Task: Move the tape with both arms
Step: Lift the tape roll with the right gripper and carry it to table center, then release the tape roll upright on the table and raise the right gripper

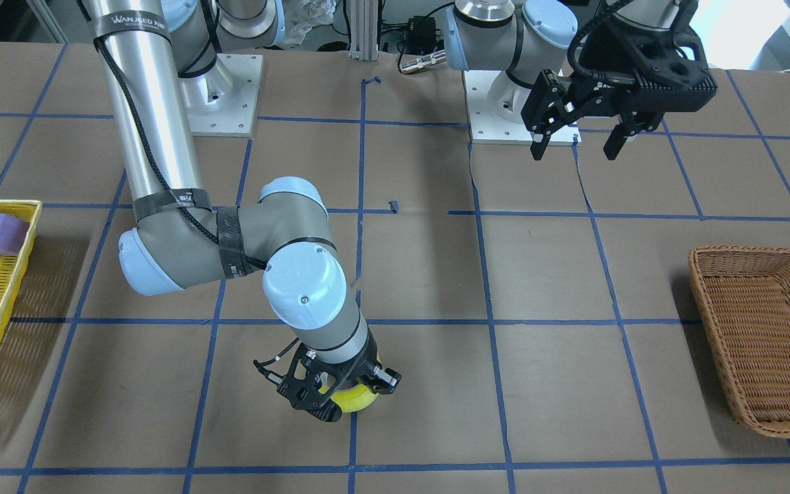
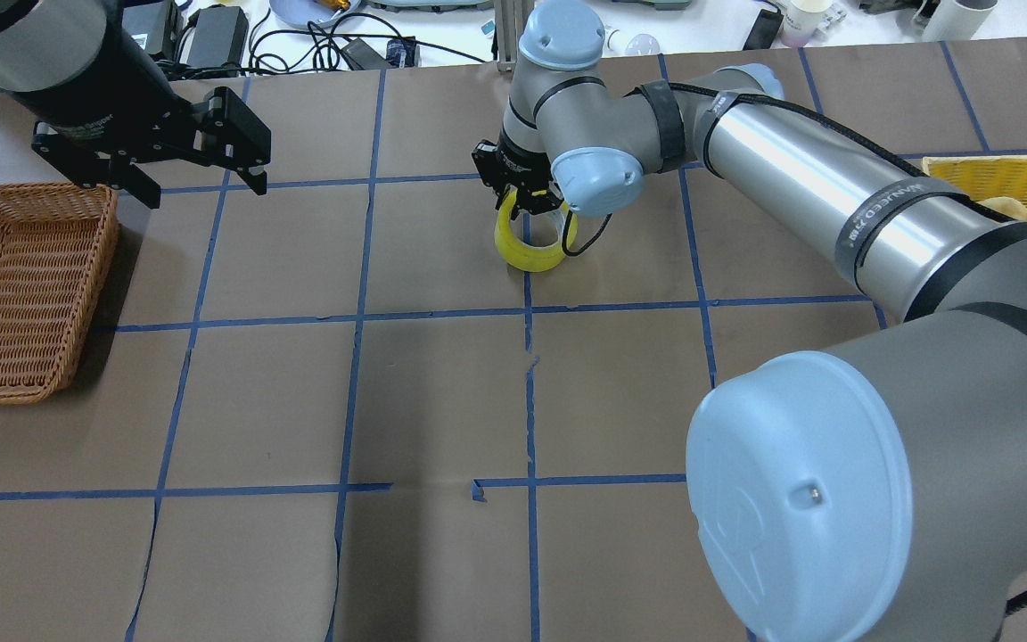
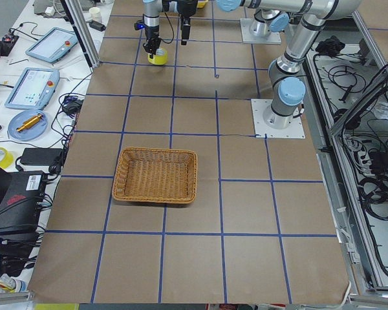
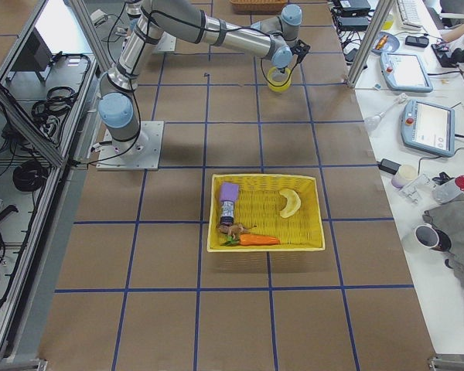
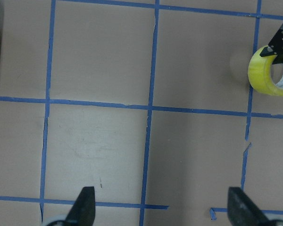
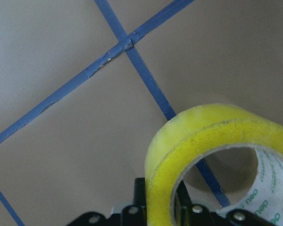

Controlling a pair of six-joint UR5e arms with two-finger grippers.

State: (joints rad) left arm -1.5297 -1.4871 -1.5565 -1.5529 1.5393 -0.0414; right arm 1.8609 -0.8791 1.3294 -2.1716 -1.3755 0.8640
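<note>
Brown paper-covered table [image 2: 442, 392] with a blue tape grid [image 2: 442, 314]. In the overhead view the translucent yellow roll of adhesive tape [image 2: 531, 260] hangs around 12 o'clock, its wall pinched by the right arm's black two-finger gripper [image 2: 526, 205]. The ring's roughly flat, tilted, so no real long axis, and the hole faces mostly up. The left gripper [image 2: 201, 192] hovers spread wide at 10 o'clock. Pickup looks done; the handover next needs the roll let go onto the table for the left arm to pick up.

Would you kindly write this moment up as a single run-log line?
right gripper: shut on tape wall | left gripper: open, empty, away from tape | handover: not yet done
</note>
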